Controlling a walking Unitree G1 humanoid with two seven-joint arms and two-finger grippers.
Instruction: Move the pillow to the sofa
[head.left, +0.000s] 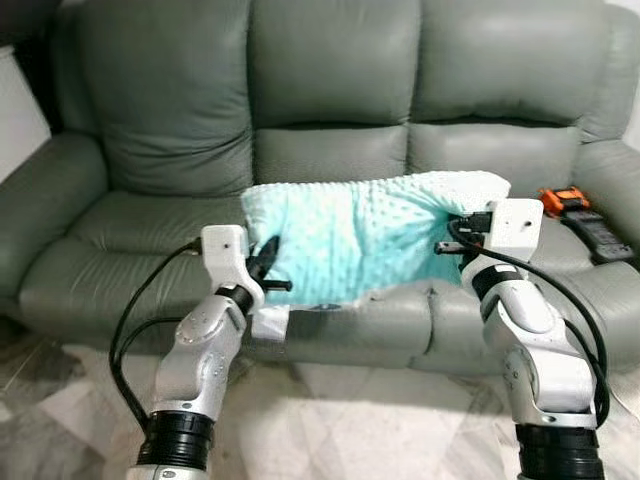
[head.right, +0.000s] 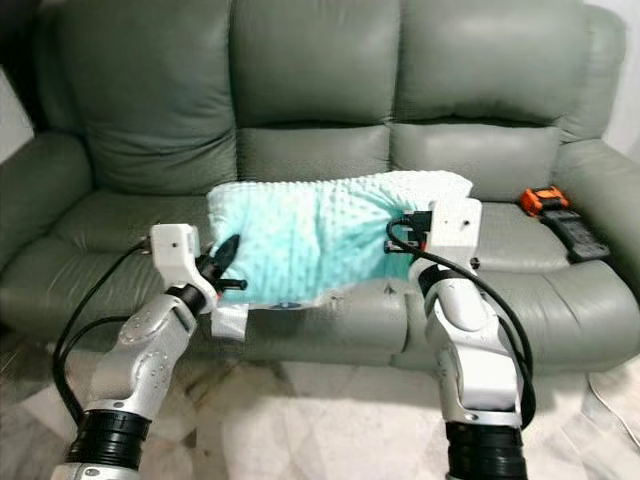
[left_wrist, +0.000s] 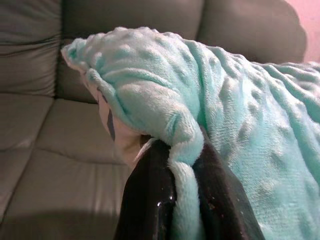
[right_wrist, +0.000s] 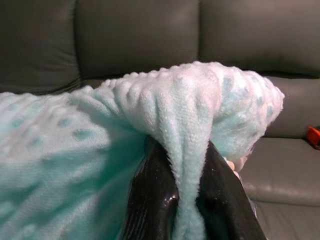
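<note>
The pillow (head.left: 360, 235) is clamped by the left gripper (left_wrist: 182, 200) and right gripper (right_wrist: 187, 200) mid-frame above the sofa (head.left: 330, 80); lowering and release are probably needed next.

Grey-green leather sofa (head.left: 330, 150), mint pillow (head.left: 370, 235), orange-black tool (head.left: 562, 200) on its seat

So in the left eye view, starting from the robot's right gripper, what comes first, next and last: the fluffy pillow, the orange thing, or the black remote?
1. The pillow: the right gripper is pinching its edge over the middle seat.
2. The orange thing: on the right seat, past the gripper.
3. The black remote: just beyond it, nearer the sofa's right arm.
</note>
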